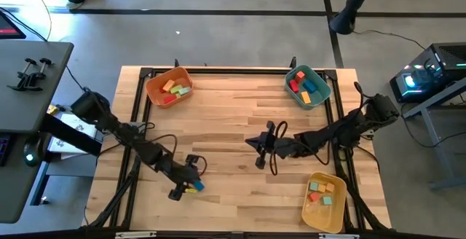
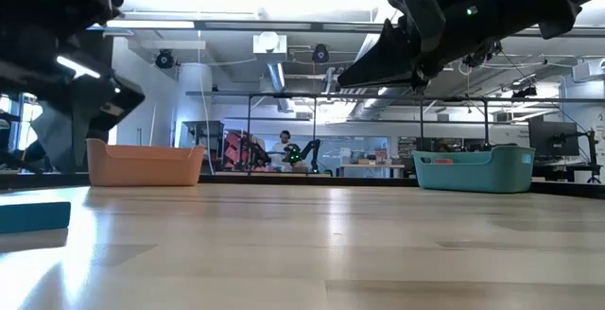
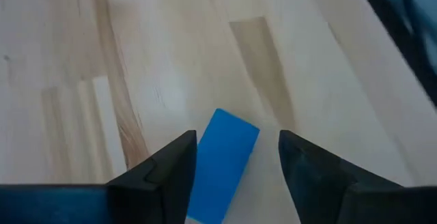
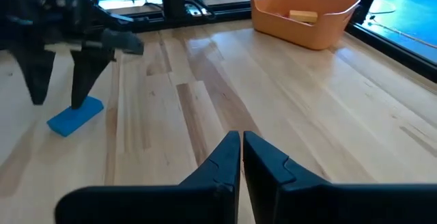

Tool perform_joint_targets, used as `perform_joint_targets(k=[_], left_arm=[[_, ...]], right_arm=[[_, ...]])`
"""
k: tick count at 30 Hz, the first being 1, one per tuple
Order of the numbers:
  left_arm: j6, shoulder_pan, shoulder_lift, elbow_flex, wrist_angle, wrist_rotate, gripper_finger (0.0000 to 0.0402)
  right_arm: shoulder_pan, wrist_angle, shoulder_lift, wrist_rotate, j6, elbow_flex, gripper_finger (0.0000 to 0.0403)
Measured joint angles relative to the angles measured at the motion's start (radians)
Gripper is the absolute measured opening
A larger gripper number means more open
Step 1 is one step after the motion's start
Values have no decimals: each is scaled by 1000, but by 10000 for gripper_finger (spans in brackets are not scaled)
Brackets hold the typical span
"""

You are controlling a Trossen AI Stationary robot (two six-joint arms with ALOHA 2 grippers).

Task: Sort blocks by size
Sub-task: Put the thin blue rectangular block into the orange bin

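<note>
A blue bar-shaped block (image 3: 222, 162) lies flat on the wooden table near its front left (image 1: 197, 186); the low view shows it at the far left (image 2: 33, 217). My left gripper (image 3: 237, 138) is open and slants down over it, one finger on each side of the block; no touch shows. From the right wrist view, that gripper (image 4: 60, 98) stands just above the block (image 4: 75, 117). My right gripper (image 1: 261, 148) is shut on nothing and hovers over the table's middle (image 4: 242, 138).
An orange bin (image 1: 169, 86) stands at the far left, a teal bin (image 1: 307, 86) at the far right and a yellow bin (image 1: 324, 199) at the near right, each with several blocks inside. A black frame (image 1: 138, 115) edges the table. Bare wood lies between the two grippers.
</note>
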State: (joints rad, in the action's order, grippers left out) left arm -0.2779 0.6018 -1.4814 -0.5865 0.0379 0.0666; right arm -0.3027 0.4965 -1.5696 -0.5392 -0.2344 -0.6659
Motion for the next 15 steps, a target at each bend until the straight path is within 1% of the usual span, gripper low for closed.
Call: perform_joint_targets(k=[3,8,12,15], left_arm=[[43,0,-41,0,27,0,213],[137,0,-98,0,9,0,243],[211,0,-142,-5,21,4,250],[223,-5,-162,-6,23,5,244]], right_arm=[[2,0,0,0,-1,0,13],[1,1,0,9,-13,0,13],[1,3,0,36,-22,0,13],[1,2,0,36,-29,0,13]])
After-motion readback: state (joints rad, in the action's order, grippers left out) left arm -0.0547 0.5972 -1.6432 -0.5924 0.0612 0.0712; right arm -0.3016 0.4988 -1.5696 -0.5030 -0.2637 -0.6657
